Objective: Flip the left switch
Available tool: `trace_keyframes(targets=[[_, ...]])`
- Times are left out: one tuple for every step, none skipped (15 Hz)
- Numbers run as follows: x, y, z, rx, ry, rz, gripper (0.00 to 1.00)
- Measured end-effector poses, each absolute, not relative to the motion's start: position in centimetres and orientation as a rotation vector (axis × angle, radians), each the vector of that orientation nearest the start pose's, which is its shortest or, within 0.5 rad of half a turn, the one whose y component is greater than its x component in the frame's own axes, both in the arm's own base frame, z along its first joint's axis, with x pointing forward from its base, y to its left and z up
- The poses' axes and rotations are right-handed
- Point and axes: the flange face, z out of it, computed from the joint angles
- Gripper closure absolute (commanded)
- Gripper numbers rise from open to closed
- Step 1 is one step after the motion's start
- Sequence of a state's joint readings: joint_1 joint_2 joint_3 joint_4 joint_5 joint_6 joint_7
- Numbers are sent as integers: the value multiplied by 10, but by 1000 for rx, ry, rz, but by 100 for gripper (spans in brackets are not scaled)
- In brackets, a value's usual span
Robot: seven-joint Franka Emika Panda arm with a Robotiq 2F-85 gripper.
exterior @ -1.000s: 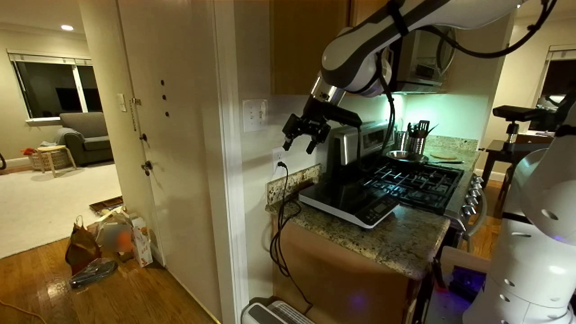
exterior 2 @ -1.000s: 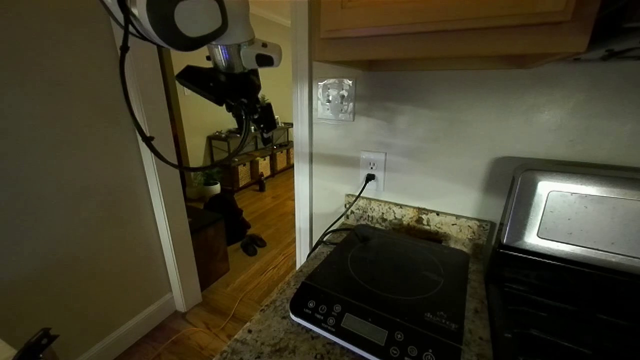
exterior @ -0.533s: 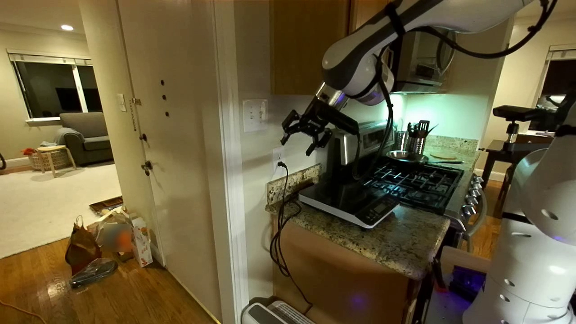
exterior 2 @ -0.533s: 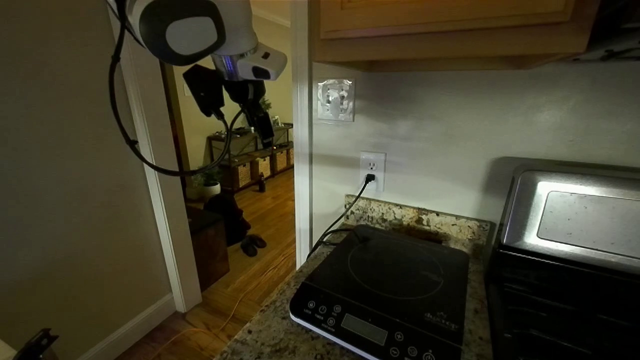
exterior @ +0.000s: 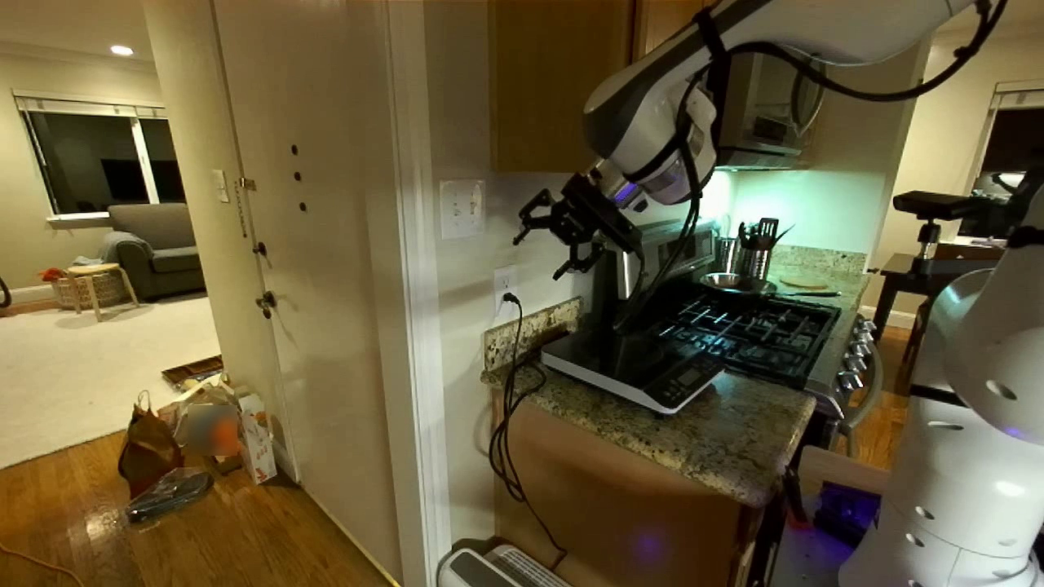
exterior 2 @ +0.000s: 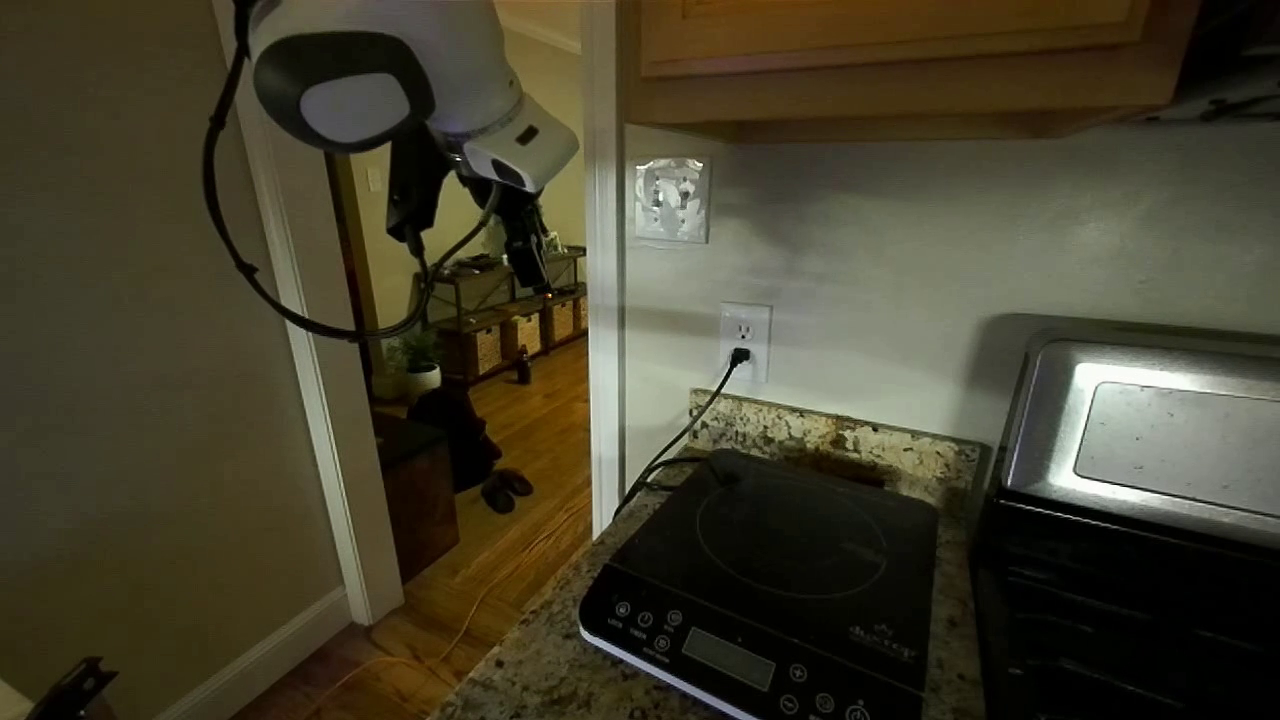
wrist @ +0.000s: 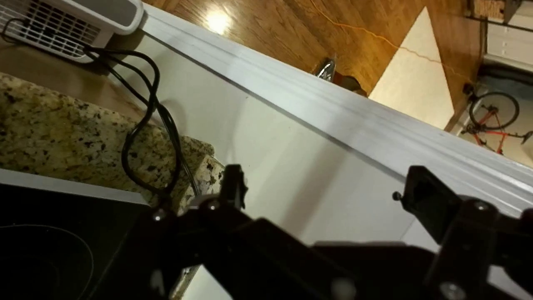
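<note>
The white switch plate (exterior 2: 672, 225) is on the wall beside the door frame, under the wooden cabinet. The left switch (exterior 2: 657, 195) is its left-hand toggle; its up or down position is too blurred to tell. The plate (exterior: 462, 228) also shows in an exterior view, with the left switch (exterior: 455, 208) faint. My gripper (exterior: 538, 257) is open and empty, to the right of the plate and lower, apart from it. In the wrist view the open fingers (wrist: 322, 186) have bare wall behind them, and no toggle is visible there.
An outlet plate (exterior 2: 746, 320) with a black cord is below the switch plate. A black induction cooktop (exterior 2: 790, 530) sits on the granite counter (exterior: 734, 432) beside the stove (exterior: 750, 326). The cabinet (exterior 2: 880, 90) overhangs the wall. White door trim (wrist: 291, 91) runs alongside.
My wrist has turned, so the gripper and its camera mount are rotated and the fingers tilt more toward the wall side. The fingers stay open. The switch plate looks the same.
</note>
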State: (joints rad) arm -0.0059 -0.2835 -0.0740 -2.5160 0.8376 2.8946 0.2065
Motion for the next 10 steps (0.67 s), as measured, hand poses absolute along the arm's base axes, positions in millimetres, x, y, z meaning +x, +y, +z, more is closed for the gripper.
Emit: trace_keyframes(targets=[[463, -81, 442, -2190, 1256, -759, 0], [463, -81, 441, -2192, 1254, -758, 0], [463, -81, 441, -2193, 1254, -758, 0], [463, -81, 441, -2193, 1254, -758, 0], [463, -81, 441, -2193, 1254, -758, 0], [463, -81, 441, -2193, 1254, -758, 0], [463, -81, 441, -2193, 1254, -758, 0], [463, -81, 441, -2193, 1254, -758, 0], [464, -82, 443, -2176, 1268, -771, 0], [465, -83, 445, -2146, 1293, -799, 0]])
